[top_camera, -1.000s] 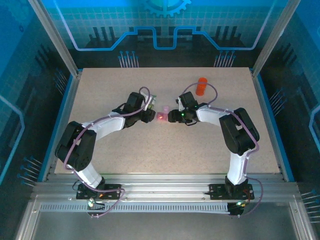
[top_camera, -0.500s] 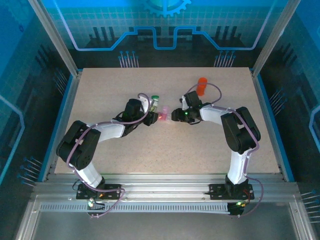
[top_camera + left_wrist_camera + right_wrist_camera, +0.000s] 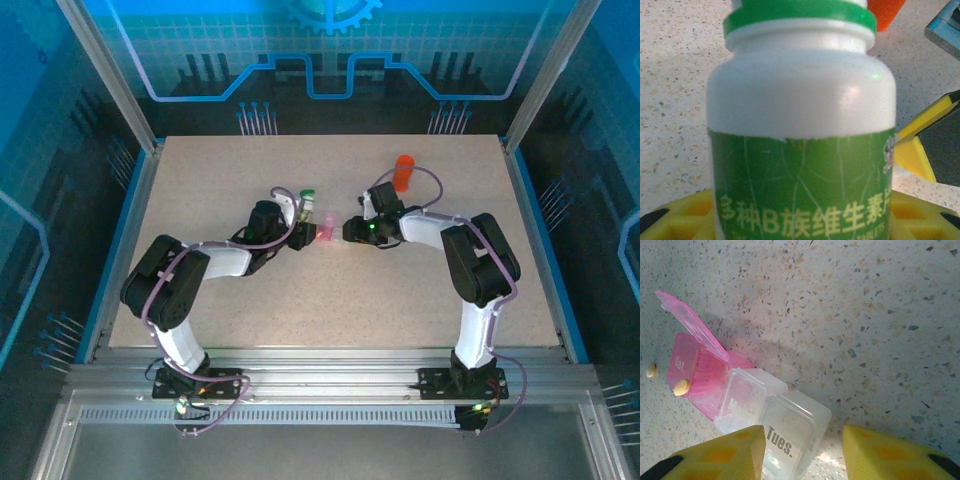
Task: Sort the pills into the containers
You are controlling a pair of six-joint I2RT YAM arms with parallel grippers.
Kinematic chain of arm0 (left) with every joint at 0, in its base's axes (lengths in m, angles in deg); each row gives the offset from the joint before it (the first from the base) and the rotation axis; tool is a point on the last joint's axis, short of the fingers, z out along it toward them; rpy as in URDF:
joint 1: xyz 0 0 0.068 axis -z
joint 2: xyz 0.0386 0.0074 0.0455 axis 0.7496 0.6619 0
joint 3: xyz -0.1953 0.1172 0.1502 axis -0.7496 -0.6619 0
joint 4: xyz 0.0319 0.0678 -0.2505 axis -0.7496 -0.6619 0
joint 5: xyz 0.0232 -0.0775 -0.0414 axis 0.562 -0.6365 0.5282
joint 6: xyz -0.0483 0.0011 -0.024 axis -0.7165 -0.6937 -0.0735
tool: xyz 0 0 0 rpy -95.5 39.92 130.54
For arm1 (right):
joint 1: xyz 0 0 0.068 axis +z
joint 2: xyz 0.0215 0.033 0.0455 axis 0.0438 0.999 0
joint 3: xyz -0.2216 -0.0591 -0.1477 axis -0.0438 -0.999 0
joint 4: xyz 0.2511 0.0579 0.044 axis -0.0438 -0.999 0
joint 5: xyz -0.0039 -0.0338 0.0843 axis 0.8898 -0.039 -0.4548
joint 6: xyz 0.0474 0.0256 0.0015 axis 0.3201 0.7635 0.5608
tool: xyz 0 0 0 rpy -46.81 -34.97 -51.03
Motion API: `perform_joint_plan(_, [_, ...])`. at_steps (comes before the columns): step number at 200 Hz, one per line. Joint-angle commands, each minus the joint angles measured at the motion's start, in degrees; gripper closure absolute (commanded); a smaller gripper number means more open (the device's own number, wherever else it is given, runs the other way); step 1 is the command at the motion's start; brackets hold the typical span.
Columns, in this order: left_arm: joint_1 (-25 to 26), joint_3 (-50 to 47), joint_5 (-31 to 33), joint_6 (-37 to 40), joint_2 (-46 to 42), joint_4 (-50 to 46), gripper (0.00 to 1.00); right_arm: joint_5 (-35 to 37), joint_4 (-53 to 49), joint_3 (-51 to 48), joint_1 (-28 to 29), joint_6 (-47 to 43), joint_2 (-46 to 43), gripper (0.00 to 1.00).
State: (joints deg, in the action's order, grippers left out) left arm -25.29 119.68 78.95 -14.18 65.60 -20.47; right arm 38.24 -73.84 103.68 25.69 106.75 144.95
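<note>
My right claw point(image 3: 805, 440) stands open, with the clear end of the pill box point(image 3: 765, 410) between its fingers. The pink lid point(image 3: 690, 325) is up, with one pill point(image 3: 681, 386) at the edge of the box and a loose pill point(image 3: 650, 371) just beside it. Bare table point(image 3: 865, 315) lies beyond. My left claw point(image 3: 303, 218) grips the bottle point(image 3: 800, 125).

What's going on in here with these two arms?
Two robot arms are sorting pills. The left hand grips a white bottle with a green label beside a small pill box. The right hand hangs open over the box's clear end. The pink compartment is open with one pill at the box's edge; another pill lies loose on the table beside it.
</note>
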Motion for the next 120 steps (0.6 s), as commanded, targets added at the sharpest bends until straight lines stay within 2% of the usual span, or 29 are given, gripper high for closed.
perform_joint_plan(1, [-0.9,-4.3,-2.9,-2.3,0.1,13.5,1.0,-0.7,-0.1,-0.9,-0.5,-0.2,1.2,0.55])
perform_joint_plan(25, [-0.9,-7.9,-6.2,-2.2,-0.9,21.2,1.0,-0.9,1.0,-1.9,-0.5,0.1,-0.3,0.47])
perform_joint_plan(42, [-0.9,-9.8,-6.2,-1.3,-2.0,23.7,1.0,-1.4,1.1,-1.9,-0.5,0.3,-2.0,0.43])
perform_joint_plan(94, [-0.9,-11.8,-5.3,1.5,-5.4,22.1,1.0,-0.7,-2.2,-0.3,-0.5,-0.9,-7.9,0.37])
perform_joint_plan(120, [-0.9,-13.4,-7.4,1.6,-7.4,24.5,1.0,0.0,-3.8,-0.3,-0.3,-2.1,-11.2,0.35])
